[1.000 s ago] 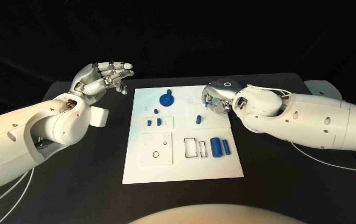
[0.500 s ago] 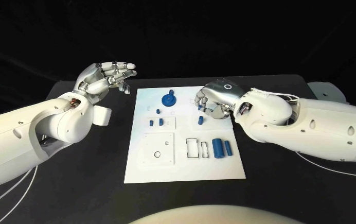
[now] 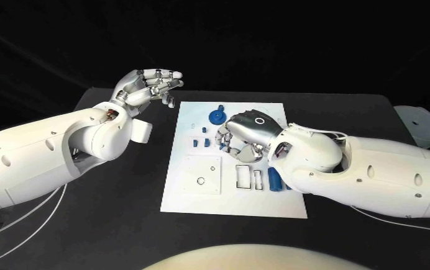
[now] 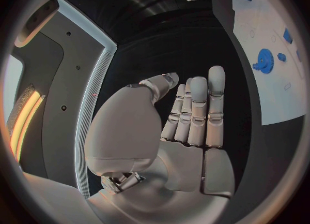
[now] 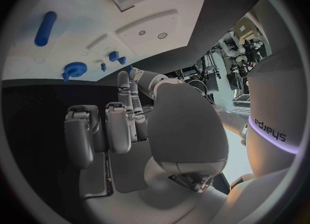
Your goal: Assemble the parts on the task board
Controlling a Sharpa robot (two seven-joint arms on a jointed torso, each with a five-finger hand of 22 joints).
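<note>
Since a second ago the right hand [image 3: 243, 135] has come from the board's right edge in over its middle, while the left hand [image 3: 148, 87] stays raised off the board's far left corner. The right hand hovers with fingers curled, holding a small blue part; the left is spread, holding nothing. The white board [image 3: 192, 198] lies mid-counter [image 3: 99, 220]. A blue gear [image 3: 218, 116] sits just beyond the right hand, a blue cylinder [image 3: 273, 180] near its wrist. Bare counter flanks both long edges.

One task board [image 3: 235, 202]; two hands; several blue parts.
</note>
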